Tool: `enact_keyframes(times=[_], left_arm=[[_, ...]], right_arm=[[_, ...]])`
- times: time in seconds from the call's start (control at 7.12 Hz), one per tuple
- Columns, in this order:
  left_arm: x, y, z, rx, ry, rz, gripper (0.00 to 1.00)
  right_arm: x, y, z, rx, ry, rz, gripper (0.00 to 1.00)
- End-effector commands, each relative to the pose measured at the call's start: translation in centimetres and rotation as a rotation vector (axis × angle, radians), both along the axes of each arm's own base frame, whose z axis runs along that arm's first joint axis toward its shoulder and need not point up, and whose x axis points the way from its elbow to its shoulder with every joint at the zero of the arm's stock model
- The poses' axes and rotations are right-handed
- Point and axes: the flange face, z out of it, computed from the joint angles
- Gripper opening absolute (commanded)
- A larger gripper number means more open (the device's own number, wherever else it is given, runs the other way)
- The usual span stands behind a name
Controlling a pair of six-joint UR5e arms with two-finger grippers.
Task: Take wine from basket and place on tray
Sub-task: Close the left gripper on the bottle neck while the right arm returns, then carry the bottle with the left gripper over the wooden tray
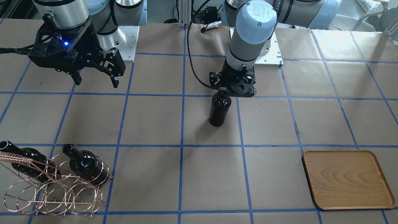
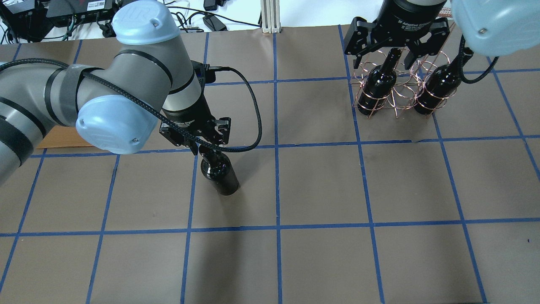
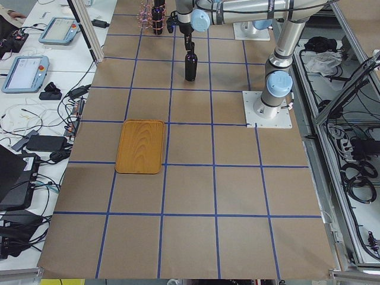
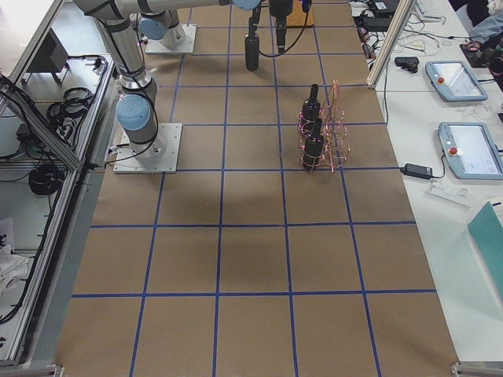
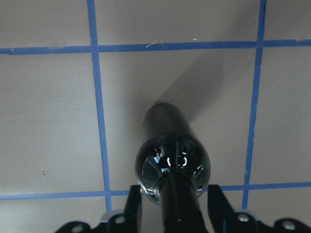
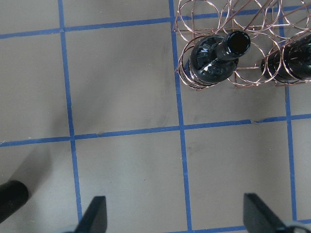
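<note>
Leftmost, from the robot's own side, lies the tray (image 1: 348,180), flat on the table, bare, and out toward the operators' edge. Next comes the wine (image 2: 222,177), well apart from the tray and closer to the robot's base. It stands upright with its long axis vertical and its neck up. The left gripper (image 2: 208,148) points straight down over it, its two fingers closing around the slim neck but not yet shut on it. Whether the bottle's base touches the paper or hangs just clear, I cannot tell.

So the coming move likely turns on one relation: the tray lies to the bottle's left and farther out from the base. The left arm is plainly the nearer one, and its bent elbow reaches in from that same side.

Farther right sits the basket (image 1: 18,157), with two other bottles (image 2: 377,86) resting tilted in its rings. The right gripper (image 1: 97,81) hangs above that end of the table with its fingers spread wide and holds nothing.
</note>
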Motion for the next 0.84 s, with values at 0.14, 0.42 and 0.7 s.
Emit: enact_keyframes(times=[0.14,0.42,0.7], left_arm=[[-0.1,-0.1,-0.1,0.005,0.011,0.001,0.00],[0.0,-0.4,0.4,-0.008,0.002,-0.008,0.00],[1.4,-1.9,3.8,-0.069,-0.047,-0.013,0.00]], right_arm=[[0.0,0.0,0.0,0.001,0.000,0.000,1.00],[0.0,-0.1,-0.1,0.004,0.000,0.000,1.00],[0.0,-0.1,-0.2,0.008,0.002,0.023,1.00]])
